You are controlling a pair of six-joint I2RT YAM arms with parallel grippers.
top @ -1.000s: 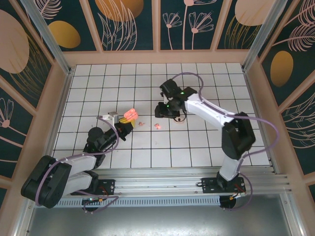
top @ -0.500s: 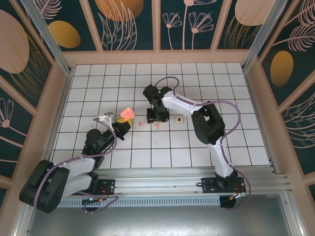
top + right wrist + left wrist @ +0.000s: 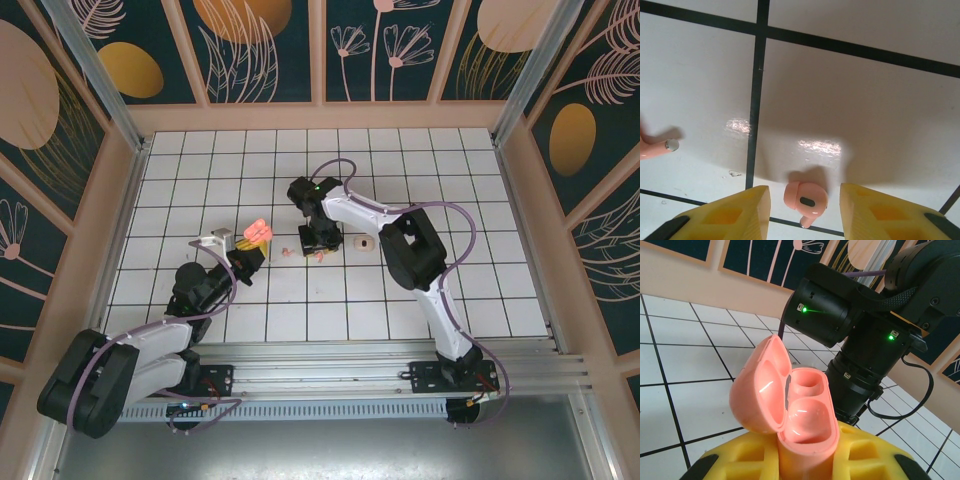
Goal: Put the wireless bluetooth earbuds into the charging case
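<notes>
A tiny pink stemmed earbud (image 3: 806,199) lies untouched on the white tiled table (image 3: 850,100), between the half-open jaws of my right pincer (image 3: 805,192). A second pink earbud (image 3: 655,148) lies at nine o'clock. My left pincer (image 3: 805,462) clamps the open pink charging case (image 3: 790,405), sockets empty: nothing inserted yet.

Folds the right arm (image 3: 405,245) in from the right side of the worktop (image 3: 470,200), elbow now bent close to the middle. Carries the right tool (image 3: 321,240) left and nearer, from beyond the pink earbud (image 3: 320,256) down to just over it, a finger on either side. Uncovers a small beige item (image 3: 362,241) just right of that tool, partly hidden under the arm a second ago. Shifts the left tool (image 3: 250,254) and its open pink case (image 3: 256,232) slightly left.
</notes>
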